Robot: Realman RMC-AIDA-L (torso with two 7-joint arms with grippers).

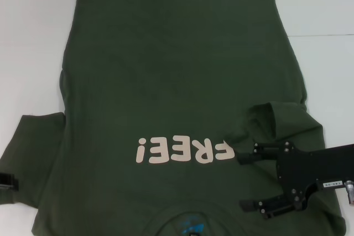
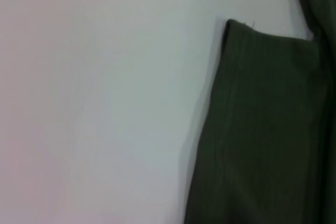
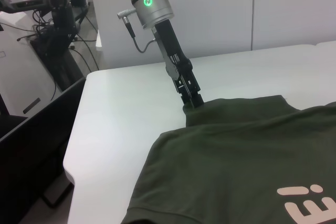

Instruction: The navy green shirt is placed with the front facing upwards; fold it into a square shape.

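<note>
On white table, navy green shirt lengthwise, collar toward robot; right pincer spread, left pincer at sleeve's edge.

Table: white top with a rounded corner
Wall: pale panels stood behind
Side: dark equipment and cables

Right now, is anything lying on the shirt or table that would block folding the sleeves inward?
Nothing visible does. The navy green shirt lies front up on the white table. The right gripper is over the bunched right sleeve; the left gripper is at the left sleeve's edge.
</note>
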